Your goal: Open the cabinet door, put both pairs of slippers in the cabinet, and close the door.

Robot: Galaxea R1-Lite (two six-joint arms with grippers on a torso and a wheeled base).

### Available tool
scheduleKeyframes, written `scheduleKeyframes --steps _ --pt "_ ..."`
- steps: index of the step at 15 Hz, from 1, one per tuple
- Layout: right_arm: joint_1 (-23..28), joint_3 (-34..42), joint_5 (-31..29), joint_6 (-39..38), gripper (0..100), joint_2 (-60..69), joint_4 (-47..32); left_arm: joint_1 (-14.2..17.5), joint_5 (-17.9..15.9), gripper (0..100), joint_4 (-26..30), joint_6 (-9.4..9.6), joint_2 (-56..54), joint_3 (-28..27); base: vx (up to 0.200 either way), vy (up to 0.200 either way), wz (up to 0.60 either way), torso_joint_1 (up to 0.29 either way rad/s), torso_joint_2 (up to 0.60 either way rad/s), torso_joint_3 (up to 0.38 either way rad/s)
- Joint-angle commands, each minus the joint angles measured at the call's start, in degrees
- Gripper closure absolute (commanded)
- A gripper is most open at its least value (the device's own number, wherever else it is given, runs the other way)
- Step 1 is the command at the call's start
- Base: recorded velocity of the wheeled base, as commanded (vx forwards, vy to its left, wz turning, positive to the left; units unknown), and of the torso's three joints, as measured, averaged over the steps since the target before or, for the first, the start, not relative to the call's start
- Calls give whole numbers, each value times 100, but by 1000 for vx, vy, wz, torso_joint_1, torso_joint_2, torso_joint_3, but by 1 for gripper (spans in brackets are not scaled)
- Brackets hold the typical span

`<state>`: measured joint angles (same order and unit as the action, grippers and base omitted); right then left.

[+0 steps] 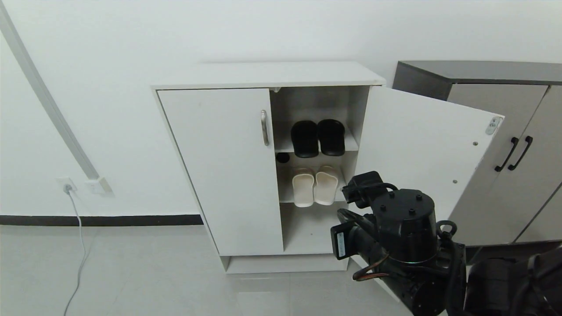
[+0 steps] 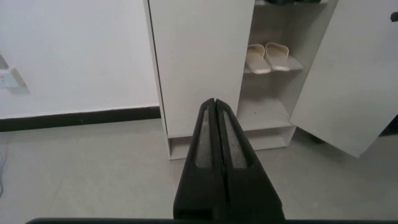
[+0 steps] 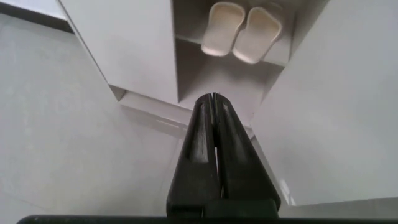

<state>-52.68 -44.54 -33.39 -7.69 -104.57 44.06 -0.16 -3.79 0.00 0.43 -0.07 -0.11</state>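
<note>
The flat white cabinet (image 1: 268,73) has two doors. The right door (image 1: 421,145) is open. Two smooth black slippers (image 1: 318,138) sit on the upper shelf, and two cream slippers (image 1: 315,186) sit just below. The left gripper (image 2: 214,102) and right gripper (image 3: 213,97) are both squeezed together and hold nothing.

The wall (image 1: 109,52) in front of me is plain white and evenly lit. A grey trunking strip (image 1: 44,96) slants down its left side to a small white box (image 1: 99,185). Just beside that sits a socket (image 1: 66,184) with a plug in it, its pale cable (image 1: 79,245) hanging down to the floor. A black skirting band (image 1: 101,219) runs along the foot of the wall. The floor (image 1: 153,281) is light grey tile with a soft sheen. Off to the right stands a grey cupboard (image 1: 491,109) with a dark top (image 1: 483,70) and two black handles (image 1: 522,151) set close together.
</note>
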Motion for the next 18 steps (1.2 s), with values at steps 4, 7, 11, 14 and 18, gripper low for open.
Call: scheduleKeyframes --steps 4,7,11,14,18 --pt "3 16 -1 -4 100 68 -2 -2 1 100 0 1 7 2 0 0 0 124 -463 -345" --pt "3 25 -1 -4 100 68 -2 -2 1 100 0 1 7 2 0 0 0 149 -471 -323" --pt "3 34 -1 -4 100 60 -2 -2 1 100 0 1 7 2 0 0 0 177 -487 -316" --pt "3 -2 -1 5 100 51 -2 -2 1 100 0 1 7 2 0 0 0 198 -512 -312" --pt "3 -2 -1 40 100 174 -2 -2 1 100 0 1 7 2 0 0 0 215 -529 -315"
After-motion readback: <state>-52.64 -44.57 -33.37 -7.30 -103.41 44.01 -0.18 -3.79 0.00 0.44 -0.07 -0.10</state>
